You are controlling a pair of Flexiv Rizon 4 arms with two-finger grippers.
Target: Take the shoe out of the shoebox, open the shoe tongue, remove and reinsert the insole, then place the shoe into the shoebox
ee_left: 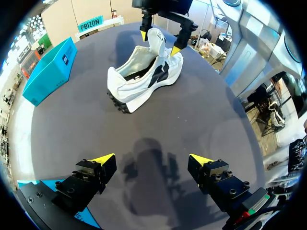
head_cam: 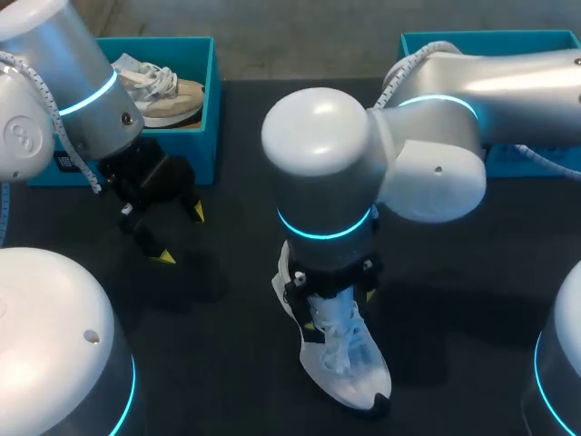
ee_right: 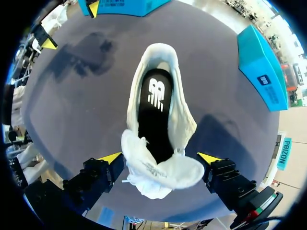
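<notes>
**A:** The white shoe (head_cam: 343, 359) is out of its box and sitting sole-down on the counter (head_cam: 218, 363), near the middle. That's step one done!

**B:** And the right end effector (ee_right: 160, 157) hangs directly over it, fingers apart and straddling the tongue (ee_right: 160, 175), which stands up between them. The left wrist view shows a gap on one side, so it's not clamped on anything.

**A:** I'd call the tongue open, then. What about the insole?

**B:** The dark insole (ee_right: 153, 105) lies inside the shoe, in plain view down the opening. I can't tell whether it has been out and back. My read is that pulling it out is the step in hand.

**A:** And the left end effector (ee_left: 151, 160)?

**B:** Its fingers are wide apart with nothing between them. It hovers over bare counter well apart from the white shoe, just beside the shoebox (head_cam: 204, 118) that holds a beige shoe (head_cam: 172, 95).

**A:** The second shoebox (head_cam: 490, 41) sits at the far right, mostly hidden behind the right arm. By my count, the insole work and the return to a box are what's left.
</notes>
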